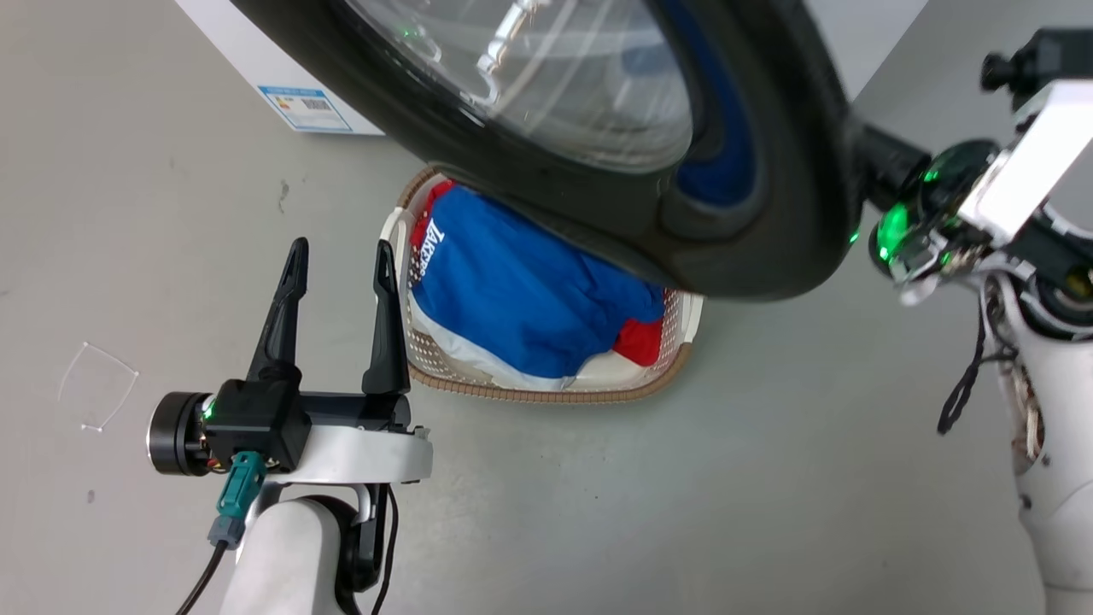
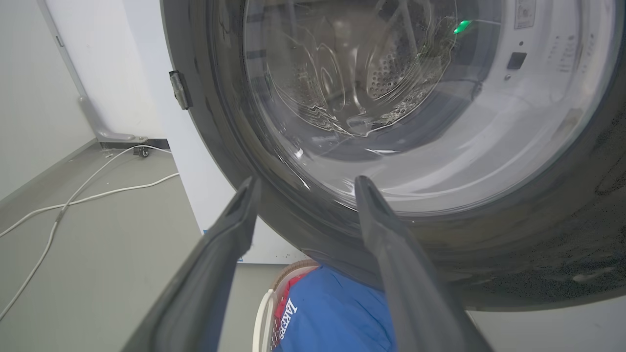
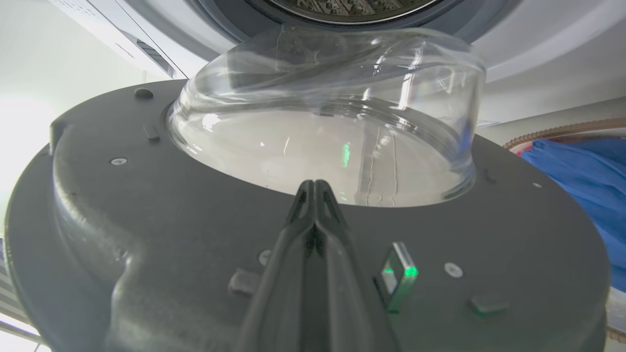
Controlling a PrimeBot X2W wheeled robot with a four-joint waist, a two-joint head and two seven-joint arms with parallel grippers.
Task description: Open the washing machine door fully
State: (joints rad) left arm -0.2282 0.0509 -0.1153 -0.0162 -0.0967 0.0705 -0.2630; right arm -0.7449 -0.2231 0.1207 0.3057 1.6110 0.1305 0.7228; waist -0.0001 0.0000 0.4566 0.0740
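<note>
Washing machine door [image 1: 786,222] swung out above one laundry basket [image 1: 546,395].

Head view: one washing machine [image 1: 260,60], a white box with one blue label sticker [image 1: 305,108], stands on the grey floor [image 1: 128,256]. The door's black ring and clear glass hang over the basket, which holds blue, red and white clothes [image 1: 521,299]. The left end effector [image 1: 341,248] stands open and empty beside the basket. Left wrist view: its two fingers [image 2: 391,254] spread below the door's outer face, and the steel drum [image 2: 391,73] shows through the glass. Two white cables [image 2: 98,195] trail over the floor by a pale wall. Right wrist view: the right end effector [image 3: 315,188] is closed, fingertips together with nothing between, over the door's grey inner face just below the bulging glass bowl [image 3: 323,122]. The door stands apart from the machine's opening.
</note>
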